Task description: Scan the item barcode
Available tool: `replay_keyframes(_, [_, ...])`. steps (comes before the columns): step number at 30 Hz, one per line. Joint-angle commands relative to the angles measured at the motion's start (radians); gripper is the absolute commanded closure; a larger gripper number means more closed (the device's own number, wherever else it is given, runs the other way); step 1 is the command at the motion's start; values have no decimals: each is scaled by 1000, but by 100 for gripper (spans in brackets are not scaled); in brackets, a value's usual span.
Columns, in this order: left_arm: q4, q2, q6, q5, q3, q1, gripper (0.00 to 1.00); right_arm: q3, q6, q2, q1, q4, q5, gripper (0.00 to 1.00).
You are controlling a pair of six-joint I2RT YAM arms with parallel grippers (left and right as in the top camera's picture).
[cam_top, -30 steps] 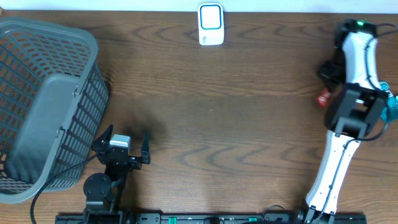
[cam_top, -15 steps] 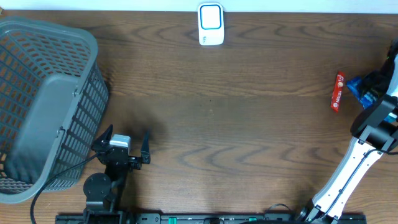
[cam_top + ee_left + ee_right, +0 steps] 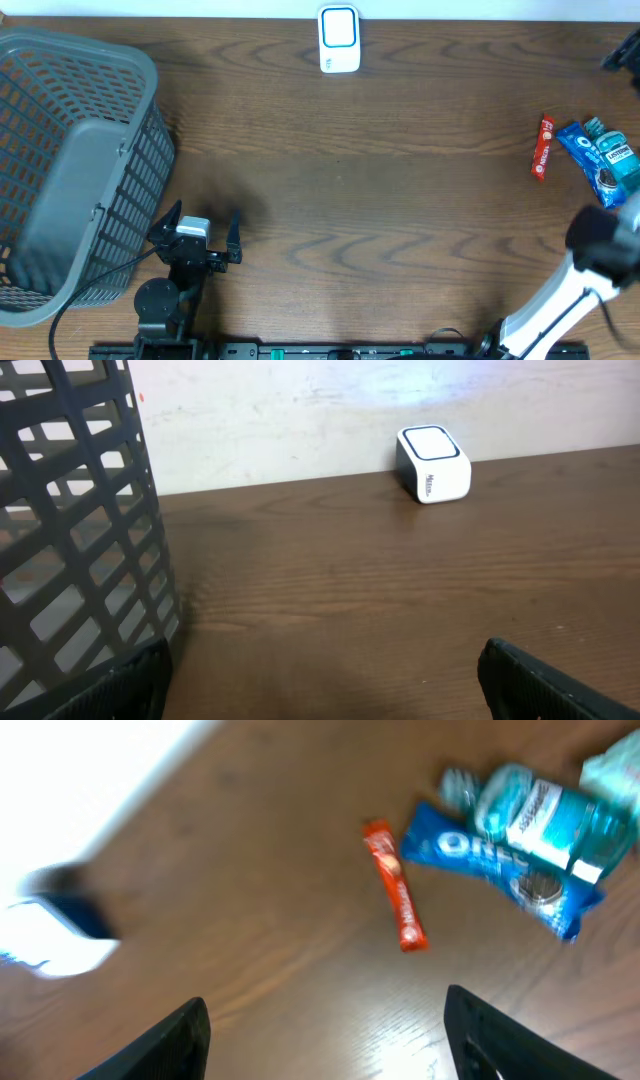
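Surface, overhead: brown wood-grain table (image 3: 380,200); grey plastic basket (image 3: 70,170) at the left edge, white barcode scanner (image 3: 339,40) at the middle of the far edge.
Items, overhead: red snack stick (image 3: 542,147), blue Oreo pack (image 3: 583,148) and teal bottle (image 3: 620,160) lying together near the right edge, well apart from the scanner; none lifted.
Arms, overhead: left gripper (image 3: 200,222) low beside the basket, fingers spread, holding nothing; right arm (image 3: 600,240) reaching past the right edge, its tip too unclear to read.
Left wrist: fingers wide apart and empty; scanner upright by the wall ahead, basket wall at the left.
Right wrist: right gripper (image 3: 325,1040) with fingers apart, nothing between them; blurred look down on snack stick, Oreo pack and bottle, all flat on the wood.
Progress: judged to be near the end, with no item gripped and none at the scanner.
Left to do: draw the empty right arm back to rest.
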Motion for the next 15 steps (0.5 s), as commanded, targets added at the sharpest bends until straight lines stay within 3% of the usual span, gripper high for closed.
replay_keyframes(1, [-10, 0, 9, 16, -28, 4, 2, 19, -71, -159, 15, -8, -51, 29])
replay_keyframes(3, [-10, 0, 9, 16, -28, 4, 2, 18, -71, -239, 15, -8, -85, 28])
replay_keyframes(4, [-10, 0, 9, 16, -28, 4, 2, 19, -70, -278, 15, -8, -104, 1])
replay_keyframes(15, [-10, 0, 9, 16, -28, 4, 2, 19, -68, -676, 15, -8, -123, 1])
